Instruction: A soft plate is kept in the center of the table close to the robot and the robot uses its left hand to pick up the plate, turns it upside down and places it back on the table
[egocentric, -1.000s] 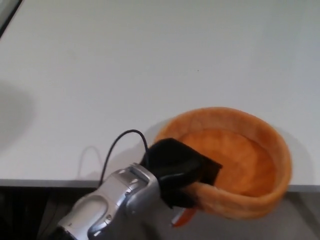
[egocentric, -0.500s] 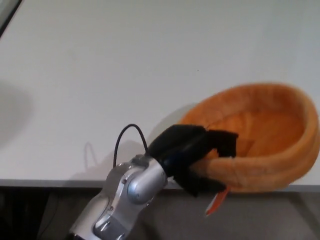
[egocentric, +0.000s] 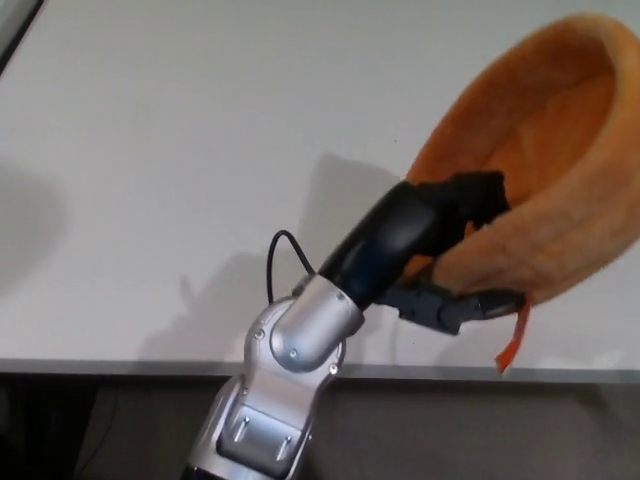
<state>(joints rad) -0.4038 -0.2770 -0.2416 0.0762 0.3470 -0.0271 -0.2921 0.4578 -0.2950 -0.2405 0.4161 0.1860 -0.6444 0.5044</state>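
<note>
Mostly bare white table (egocentric: 180, 150), dark strip below its near edge, left hand (egocentric: 440, 250) fingers clamped on near rim of orange soft plate (egocentric: 545, 150), plate tilted, lifted above table's right side, orange tag (egocentric: 512, 342) dangling under plate

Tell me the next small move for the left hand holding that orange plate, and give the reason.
Probably keep rolling the wrist so the plate's opening turns down toward the table. The left hand grips the rim of the soft orange plate, which is lifted clear of the white table and tilted on edge, its hollow still facing the camera, so the flip looks only partway done.
</note>
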